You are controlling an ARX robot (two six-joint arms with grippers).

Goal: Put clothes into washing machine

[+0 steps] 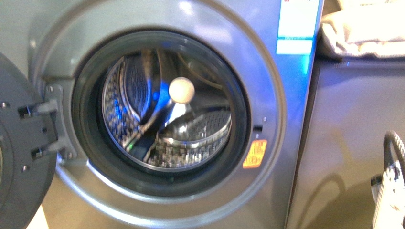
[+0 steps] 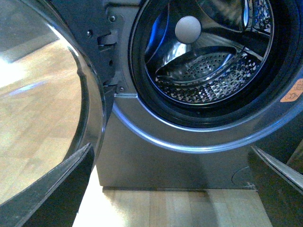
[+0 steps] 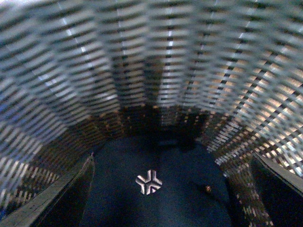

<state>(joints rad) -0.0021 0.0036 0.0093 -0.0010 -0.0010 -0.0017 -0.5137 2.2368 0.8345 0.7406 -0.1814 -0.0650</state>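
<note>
The silver-grey washing machine (image 1: 282, 119) fills the front view, its door (image 1: 19, 157) swung open to the left. The porthole shows the dark gasket (image 1: 83, 124) and the steel drum (image 1: 200, 138), with a pale round hub at its back. My left gripper (image 2: 170, 156) is open and empty, low in front of the machine's lower panel (image 2: 165, 161), below the porthole. My right gripper (image 3: 173, 158) is open inside a woven basket (image 3: 151, 61), just above a dark navy garment (image 3: 180, 198) with a white logo (image 3: 148, 182). Its fingers do not hold the garment.
The open door's glass (image 2: 38, 104) stands close beside my left gripper. A grey-beige cabinet (image 1: 353, 143) stands right of the machine with a cream cloth (image 1: 363, 28) on top. A black loop and white mesh (image 1: 392, 176) show at the lower right edge. The floor (image 2: 165, 208) is pale wood.
</note>
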